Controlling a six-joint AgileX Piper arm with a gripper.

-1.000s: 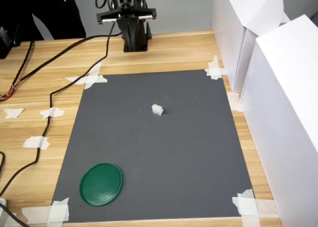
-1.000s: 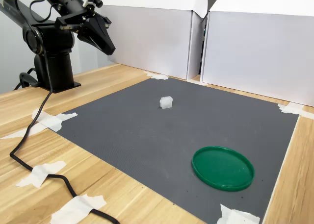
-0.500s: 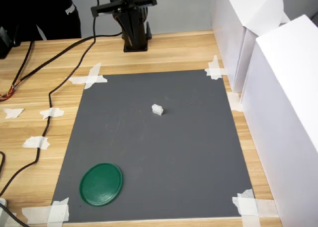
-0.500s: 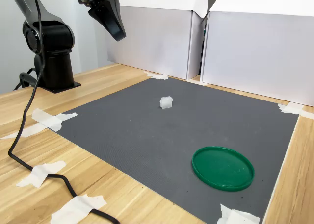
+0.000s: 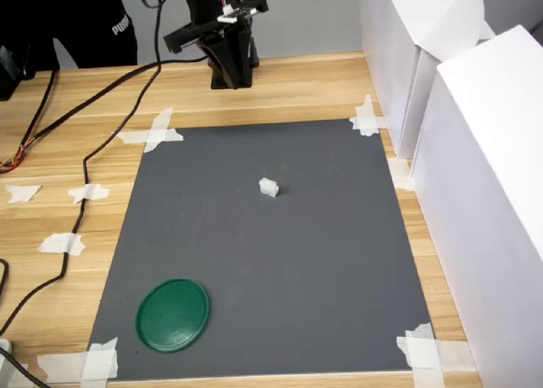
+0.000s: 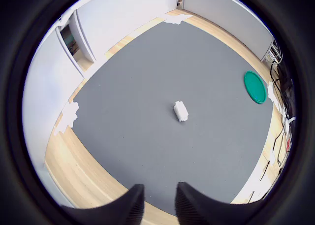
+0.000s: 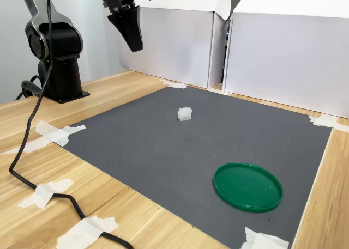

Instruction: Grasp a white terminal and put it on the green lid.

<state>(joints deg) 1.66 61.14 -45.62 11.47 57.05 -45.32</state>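
Gripper (image 7: 132,42) hangs high above the mat (image 5: 280,303), fingers nearly together, holding nothing. Small white terminal (image 5: 269,187), blocky, sits mid-mat, well apart from the lid (image 5: 173,314).

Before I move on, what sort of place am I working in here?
Most likely a lab bench set up for robot trials: a wooden table with a grey mat taped down at its corners by white tape, white boxes walling off one side, and cables trailing across the tabletop.
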